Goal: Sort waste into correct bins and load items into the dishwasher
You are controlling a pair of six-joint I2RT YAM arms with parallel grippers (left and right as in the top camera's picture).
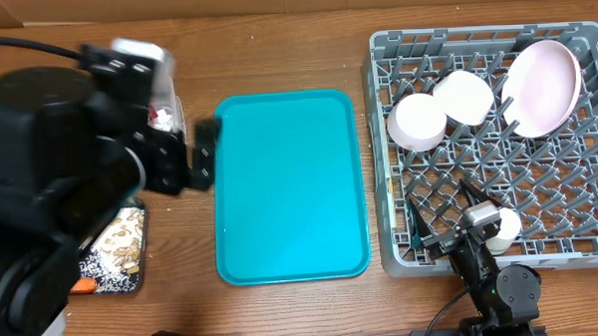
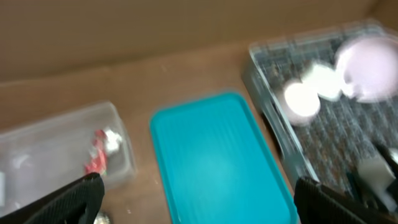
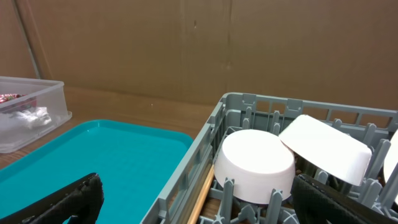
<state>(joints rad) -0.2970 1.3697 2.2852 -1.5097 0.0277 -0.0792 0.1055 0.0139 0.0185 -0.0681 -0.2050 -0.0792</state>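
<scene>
One wooden table (image 1: 275, 49), teal tray (image 1: 290, 188) beside grey dish rack (image 1: 474, 34), cardboard wall (image 3: 124, 43) behind

wooden table (image 1: 284, 308) — plain brown cardboard wall (image 3: 186, 43) behind it.

Lab setup: cardboard backdrop (image 3: 124, 43), wooden table (image 1: 275, 49)

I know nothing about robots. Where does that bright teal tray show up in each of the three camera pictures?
Overhead: the teal tray lies mid-table, just left of the grey dish rack.
Left wrist: the tray is blurred, at low centre, with the rack to its right.
Right wrist: the tray is at lower left, with the rack to its right.
Shared landmark: the grey dish rack, which runs along the tray's long edge.
</scene>
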